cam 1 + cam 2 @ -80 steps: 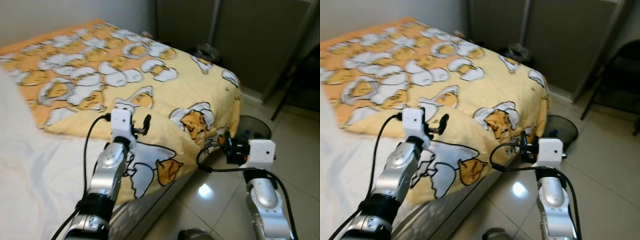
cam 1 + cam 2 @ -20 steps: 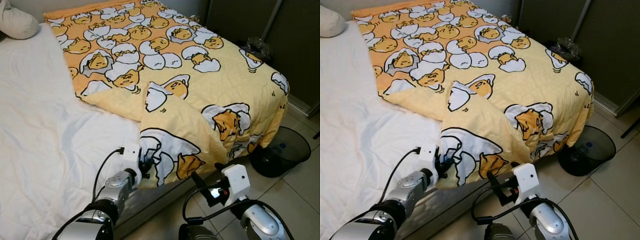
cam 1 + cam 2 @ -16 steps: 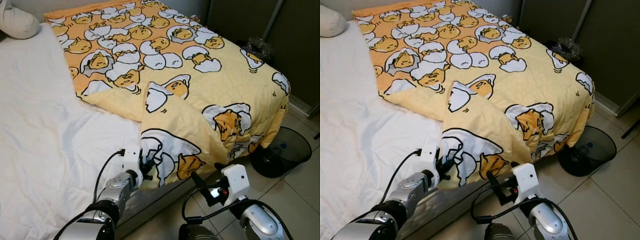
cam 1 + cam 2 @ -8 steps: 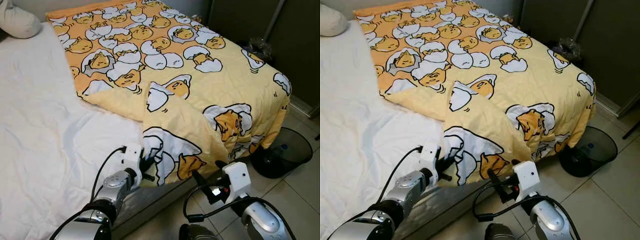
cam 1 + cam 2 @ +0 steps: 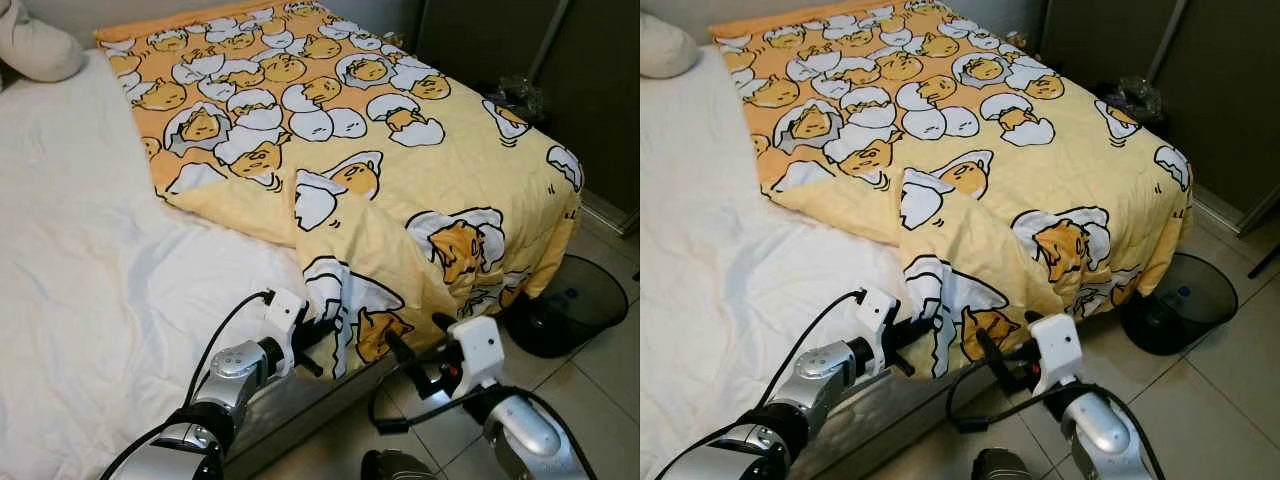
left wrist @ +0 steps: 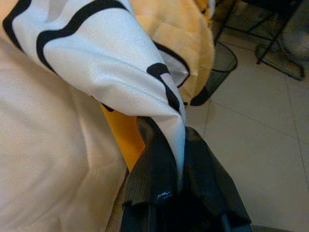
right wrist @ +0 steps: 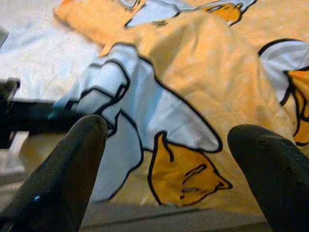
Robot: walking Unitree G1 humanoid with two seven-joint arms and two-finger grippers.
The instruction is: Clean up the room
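Since half a second before, the left gripper [image 5: 318, 338] had drawn the blanket's [image 5: 400, 160] folded corner in toward the bed edge, so that the loose flap bunched narrower and hung more steeply over the side of the mattress. Farthest left lay the white sheet [image 5: 90, 260], bare over that half of the bed, with a pale pillow [image 5: 35, 45] at its far corner. Low on the near edge, the left gripper was pinched tight on the blanket's corner; in the left wrist view its fingers [image 6: 154, 174] were pressed together with the white-and-black printed cloth [image 6: 120, 58] squeezed between them. The yellow blanket, printed with egg characters, covered the middle and right half of the bed, its near edge draped over the side toward the floor. Beside the pinched corner, the right gripper [image 5: 415, 352] hung just off the bed edge over the tiled floor [image 5: 590, 390], its fingers [image 7: 72, 164] spread wide apart with nothing between them, pointing at the hanging flap. Further right, a dark round bin [image 5: 575, 310] stood on the tiles close to the bed's corner, and behind it rose dark cupboard doors [image 5: 590, 70].
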